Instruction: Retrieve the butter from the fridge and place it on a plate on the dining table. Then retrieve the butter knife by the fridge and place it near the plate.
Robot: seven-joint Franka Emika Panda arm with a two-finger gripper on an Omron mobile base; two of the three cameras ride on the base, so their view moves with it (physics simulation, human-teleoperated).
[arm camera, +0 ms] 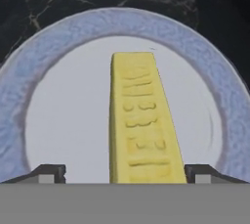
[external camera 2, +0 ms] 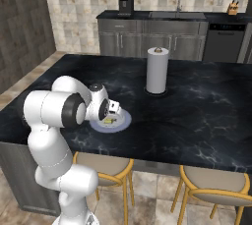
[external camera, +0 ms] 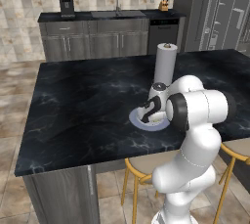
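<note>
A white robot arm bends low over the black marble worktop (external camera: 73,105) of the dining island, its hand (arm camera: 125,173) poised just above a round bluish-white plate (arm camera: 58,120). In the hand view, the pale-yellow stick of butter (arm camera: 141,125) lies flat on the middle of the plate, running lengthwise away from the camera, while the 2 dark fingertips (arm camera: 49,173) stand spread wide on either side of the stick's near end, with a gap on the left side only, the right one close up against the stick's edge: the hand is open and grips nothing. From the right base view, the plate (external camera 2: 120,121) sits near the front edge of the worktop, with the butter (external camera 2: 109,120) a small yellow patch under the hand (external camera 2: 110,113). An upright paper towel roll (external camera 2: 157,70) stands behind the plate, apart from it. 2 yellow-framed stools (external camera 2: 211,180) are tucked under the near edge.
</note>
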